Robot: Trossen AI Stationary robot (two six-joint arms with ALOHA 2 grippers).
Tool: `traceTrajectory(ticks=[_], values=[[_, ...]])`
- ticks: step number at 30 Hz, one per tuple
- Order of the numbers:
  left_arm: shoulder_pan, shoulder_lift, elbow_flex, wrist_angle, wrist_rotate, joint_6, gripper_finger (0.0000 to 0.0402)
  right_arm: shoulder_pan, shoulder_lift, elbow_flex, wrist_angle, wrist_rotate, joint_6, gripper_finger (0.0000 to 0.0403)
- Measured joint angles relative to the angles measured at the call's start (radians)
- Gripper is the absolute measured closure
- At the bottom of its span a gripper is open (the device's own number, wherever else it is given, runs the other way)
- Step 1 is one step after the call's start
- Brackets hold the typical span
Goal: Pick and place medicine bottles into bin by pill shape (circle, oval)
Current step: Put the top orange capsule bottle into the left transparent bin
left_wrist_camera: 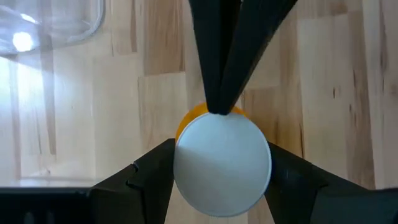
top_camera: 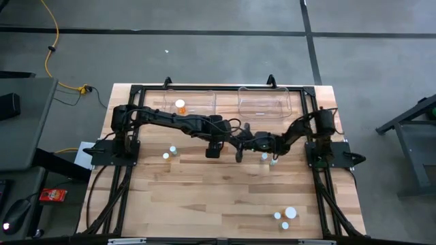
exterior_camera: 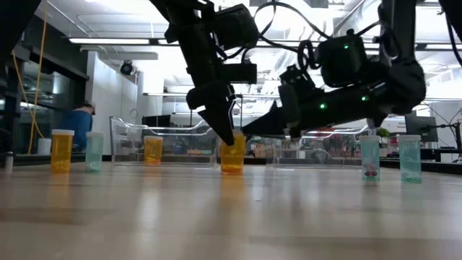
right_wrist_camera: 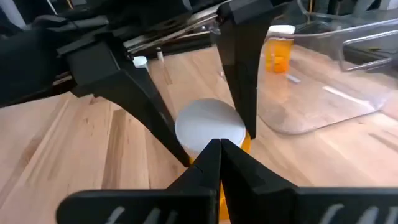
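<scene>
The left gripper (left_wrist_camera: 222,177) straddles the smooth round white cap of an orange medicine bottle (left_wrist_camera: 222,163), one dark angular finger on each side, the little cylinder standing upright on the pale planked wooden table (top_camera: 225,197) near its middle. The right gripper (right_wrist_camera: 219,149), its tapered black fingers pressed together into a wedge and holding nothing, touches its tip to that same cap. Beyond, at the far edge, stand two clear rounded plastic bins (top_camera: 264,100), the left one (top_camera: 190,102) holding another orange bottle (top_camera: 180,105).
</scene>
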Motion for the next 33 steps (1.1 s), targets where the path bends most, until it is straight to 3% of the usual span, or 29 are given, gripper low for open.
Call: traceTrajectory(ticks=[10,17,29,33], values=[[0.000,0.002,0.000,0.013,0.000,0.000,0.0203,0.000,0.023,0.080,-0.005,-0.046,-0.020,0.0403],[0.001,0.002,0.000,-0.002,-0.007,0.001,0.0203,-0.002,0.031,0.137,-0.146,-0.027,-0.018,0.0403],[0.001,0.003,0.000,0.001,-0.008,0.010,0.0202,-0.007,0.032,0.140,-0.198,0.001,-0.017,0.0403],[0.001,0.003,0.000,0.004,-0.007,0.007,0.0181,-0.007,0.033,0.139,-0.198,0.003,-0.017,0.0403]])
